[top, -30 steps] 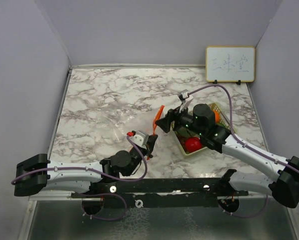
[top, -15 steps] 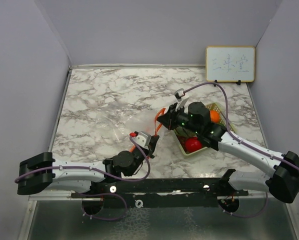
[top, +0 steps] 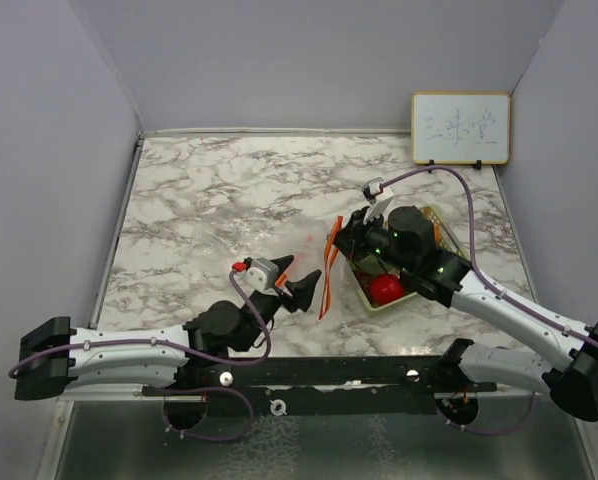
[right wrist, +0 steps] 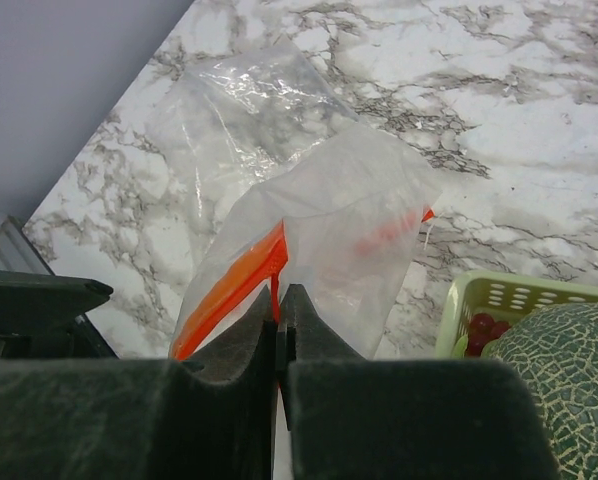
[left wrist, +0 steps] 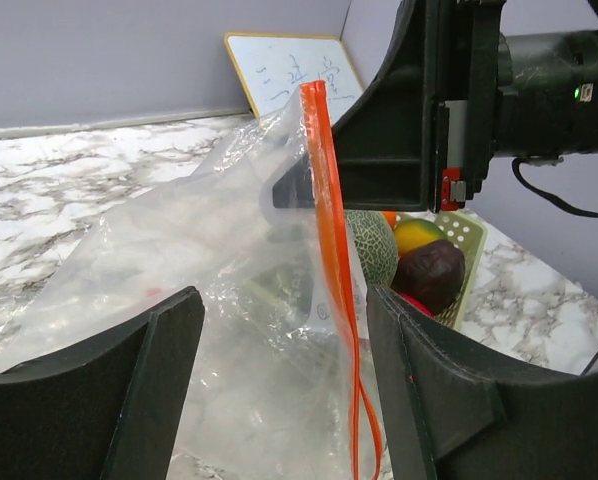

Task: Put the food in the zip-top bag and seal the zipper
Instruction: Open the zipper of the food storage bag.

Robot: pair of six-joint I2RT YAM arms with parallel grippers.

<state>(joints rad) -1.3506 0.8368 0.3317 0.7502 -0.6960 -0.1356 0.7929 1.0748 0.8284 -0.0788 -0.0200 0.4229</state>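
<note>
The clear zip-top bag (right wrist: pixel 339 225) hangs by its orange zipper strip (top: pixel 329 268), and my right gripper (right wrist: pixel 281 296) is shut on the strip's upper end. My left gripper (left wrist: pixel 284 300) stands open short of the strip's lower part (left wrist: pixel 331 260) without touching it; it sits left of the strip (top: pixel 297 287). The food lies in the pale green basket (top: pixel 371 301): a netted melon (left wrist: pixel 375 246), a dark purple fruit (left wrist: pixel 434 275), an orange-yellow fruit (left wrist: pixel 419 235), a red apple (top: pixel 386 289) and red grapes (right wrist: pixel 482 328). My right arm hides most of the basket from above.
A small whiteboard (top: pixel 460 128) stands at the back right against the wall. Grey walls close in the marble table (top: pixel 219 190) on three sides. The basket sits right of centre, just beside the hanging bag.
My right gripper closed on the zipper strip. My left gripper let go of the strip, opened, and drew back to the left.
</note>
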